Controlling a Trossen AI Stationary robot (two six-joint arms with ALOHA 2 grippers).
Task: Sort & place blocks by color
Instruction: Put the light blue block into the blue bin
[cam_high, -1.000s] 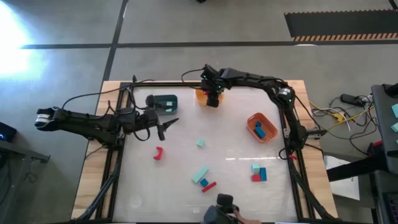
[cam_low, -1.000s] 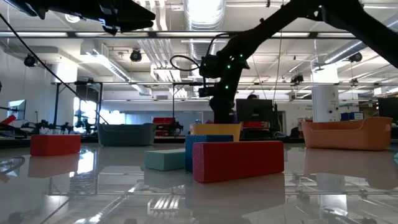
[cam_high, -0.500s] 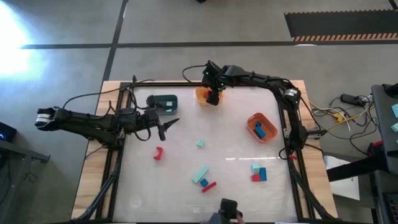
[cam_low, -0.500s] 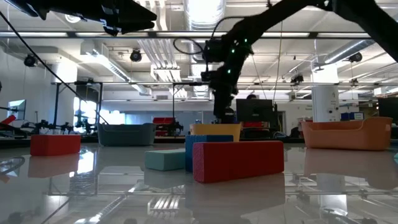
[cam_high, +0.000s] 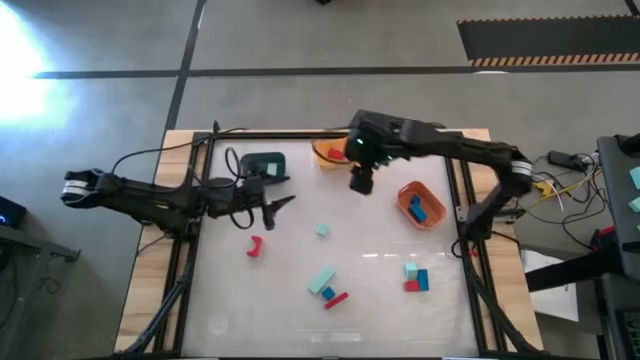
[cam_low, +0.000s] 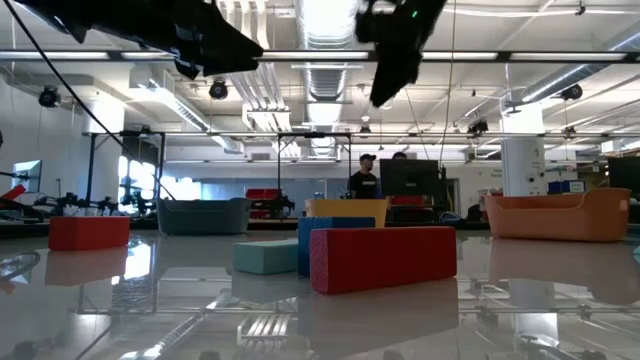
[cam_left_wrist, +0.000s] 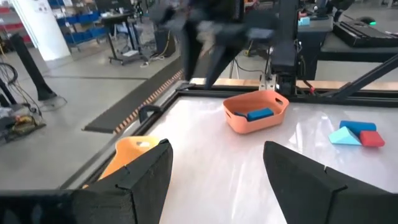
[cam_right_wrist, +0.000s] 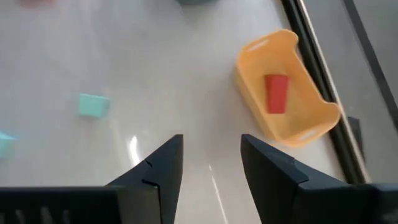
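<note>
Red, blue and mint blocks lie scattered on the white table (cam_high: 300, 310). Red arch (cam_high: 255, 246) at about 9 o'clock from table centre; small mint cube (cam_high: 322, 231) near centre. Toward 6 o'clock, a mint bar (cam_high: 322, 281) with a small blue block (cam_high: 328, 293) and a red bar (cam_high: 336, 299) just beside it. At 4 o'clock, a close cluster: mint block (cam_high: 410, 269), blue block (cam_high: 422, 280), red block (cam_high: 411, 286).

Yellow-orange bin (cam_right_wrist: 287, 87) at 12 o'clock holds one red block (cam_right_wrist: 276, 93). Orange bin (cam_high: 420, 204) at 2 o'clock holds a blue block (cam_high: 418, 209). Dark teal bin (cam_high: 265, 165) at 10 o'clock holds a small mint block.

Right gripper (cam_high: 361, 181) hangs in the air between the yellow-orange and orange bins, fingers (cam_right_wrist: 160, 163) parted by a moderate gap, nothing between them. Left gripper (cam_high: 275, 206) hovers at 9 to 10 o'clock, just beside the teal bin, above the red arch; fingers (cam_left_wrist: 152, 171) spread wide, empty.

Low view: a person (cam_low: 366, 174) stands in the room beyond the table.
</note>
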